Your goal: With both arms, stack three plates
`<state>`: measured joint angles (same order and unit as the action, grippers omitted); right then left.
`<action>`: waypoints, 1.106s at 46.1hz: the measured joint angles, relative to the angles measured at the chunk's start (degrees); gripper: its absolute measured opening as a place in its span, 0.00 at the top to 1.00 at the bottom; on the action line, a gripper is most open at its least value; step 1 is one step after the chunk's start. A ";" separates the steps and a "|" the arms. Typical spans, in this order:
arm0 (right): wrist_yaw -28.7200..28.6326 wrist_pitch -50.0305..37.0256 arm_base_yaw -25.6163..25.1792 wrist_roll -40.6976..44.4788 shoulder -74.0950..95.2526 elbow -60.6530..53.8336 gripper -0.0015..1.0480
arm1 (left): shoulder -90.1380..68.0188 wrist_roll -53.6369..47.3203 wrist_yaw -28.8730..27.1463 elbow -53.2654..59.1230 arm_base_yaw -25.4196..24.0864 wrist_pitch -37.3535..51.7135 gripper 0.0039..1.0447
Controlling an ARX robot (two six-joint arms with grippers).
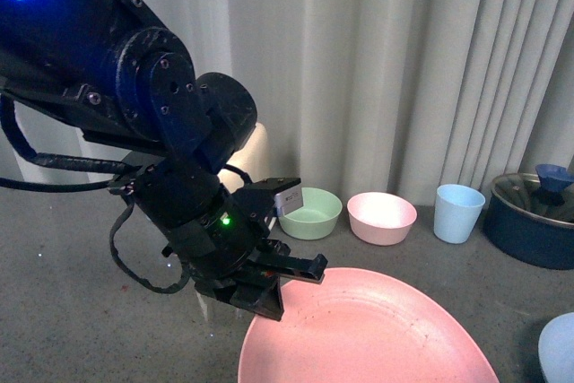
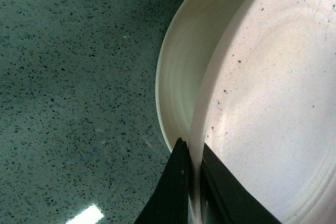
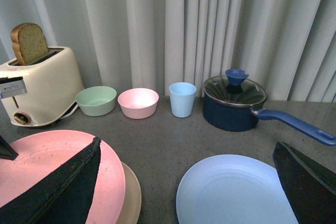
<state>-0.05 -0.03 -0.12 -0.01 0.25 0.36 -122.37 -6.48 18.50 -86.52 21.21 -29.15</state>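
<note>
My left gripper (image 1: 280,282) sits low and centre in the front view, its fingers (image 2: 176,195) pressed together on the rim of the pink plate (image 1: 377,334), which fills the bottom of that frame. The left wrist view shows the cream plate (image 2: 176,77) right underneath, its edge sticking out past the pink one. I cannot tell whether the two touch.

The right gripper (image 3: 186,143) shows only in its own wrist view. It is spread wide with nothing between the fingers, above the light blue plate (image 3: 231,195). That plate lies flat on the speckled tabletop (image 1: 81,329) just beside the pink and cream pair. In the front view only a sliver of it shows, in the lower right corner.

The bulky left arm (image 1: 117,69) covers the upper left of the front view and hides most of the toaster (image 3: 39,87), which has a slice of bread (image 3: 29,43) standing in it. Across the middle of the front view, along the curtain (image 1: 404,60), run a green bowl (image 1: 309,213), a pink bowl (image 1: 381,218), a blue cup (image 1: 458,213) and, at the right edge, a dark blue pot (image 1: 534,230) with a glass lid. All are well apart from the plates.
</note>
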 joint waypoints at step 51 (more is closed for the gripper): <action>0.00 0.00 0.00 0.00 0.00 0.00 0.07 | -7.41 0.83 -2.97 -6.82 2.45 0.90 0.38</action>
<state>-0.05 -0.03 -0.12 -0.01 0.25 0.36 -129.78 -5.65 15.53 -93.34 23.66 -28.25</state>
